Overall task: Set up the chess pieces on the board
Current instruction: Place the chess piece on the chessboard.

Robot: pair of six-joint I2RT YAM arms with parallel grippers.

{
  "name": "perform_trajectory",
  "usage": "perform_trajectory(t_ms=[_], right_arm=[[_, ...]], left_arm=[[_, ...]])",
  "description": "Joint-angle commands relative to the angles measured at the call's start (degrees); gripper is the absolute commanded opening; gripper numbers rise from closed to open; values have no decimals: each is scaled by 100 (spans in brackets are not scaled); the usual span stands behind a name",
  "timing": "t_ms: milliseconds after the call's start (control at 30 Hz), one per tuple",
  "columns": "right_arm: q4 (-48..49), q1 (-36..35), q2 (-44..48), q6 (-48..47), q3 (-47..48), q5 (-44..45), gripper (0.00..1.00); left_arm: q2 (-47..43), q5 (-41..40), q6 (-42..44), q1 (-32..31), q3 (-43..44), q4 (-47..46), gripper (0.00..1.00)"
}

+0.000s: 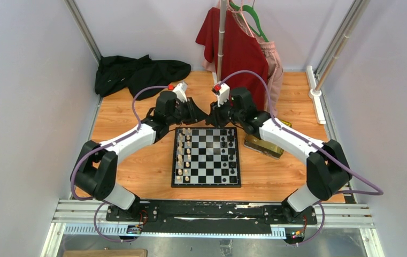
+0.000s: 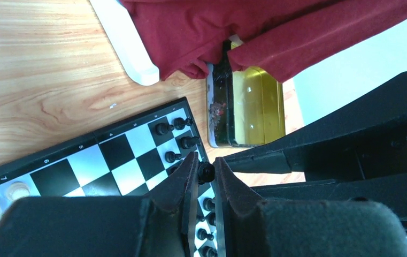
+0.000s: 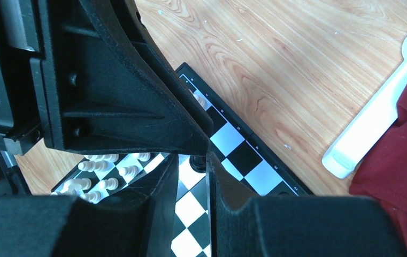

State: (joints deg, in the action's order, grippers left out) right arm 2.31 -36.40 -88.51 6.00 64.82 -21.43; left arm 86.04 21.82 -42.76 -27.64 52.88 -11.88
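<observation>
The board (image 1: 206, 174) lies mid-table, with cream-white pieces (image 1: 184, 155) along its left columns and black pieces (image 1: 231, 152) along its right. Both grippers meet over the board's far edge. My left gripper (image 1: 197, 116) is shut on a black piece (image 2: 206, 171), held by its head between the fingertips. My right gripper (image 1: 215, 116) points at it from the other side. In the right wrist view, its jaws (image 3: 193, 158) stand narrowly apart with that same black piece (image 3: 197, 163) at their tips. I cannot tell whether they touch it.
A yellow-gold tray (image 1: 263, 145) lies just right of the board and shows in the left wrist view (image 2: 254, 107). A red garment (image 1: 238, 48) hangs on a pole at the back. Black clothes (image 1: 137, 72) lie at the back left. A white post base (image 3: 372, 123) stands nearby.
</observation>
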Motion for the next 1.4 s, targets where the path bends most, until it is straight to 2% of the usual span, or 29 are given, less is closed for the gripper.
perform_trajectory(t_ms=[0,300,567,733,900,1367], right_arm=[[482,-91,444,8,-121,-98,29],[391,-90,983,-56,-609,64,29],[238,-94,1351,-161,-913,212,29],[154,-81,1516,-235,-1017,271,29],[130,-81,1620,-227,-1162,302,29],[117,-82,1666,-236,-1221,324,29]], left_arm=[[-105,-188,295,-214,-185,171,0],[-50,-862,749,-663,-423,80,0],[141,-1552,901,-981,-971,-798,0],[224,-1974,965,-1090,-1433,-1658,0],[363,-2174,1021,-1196,-1676,-2239,0],[585,-2463,1040,-1373,-1732,-2348,3]])
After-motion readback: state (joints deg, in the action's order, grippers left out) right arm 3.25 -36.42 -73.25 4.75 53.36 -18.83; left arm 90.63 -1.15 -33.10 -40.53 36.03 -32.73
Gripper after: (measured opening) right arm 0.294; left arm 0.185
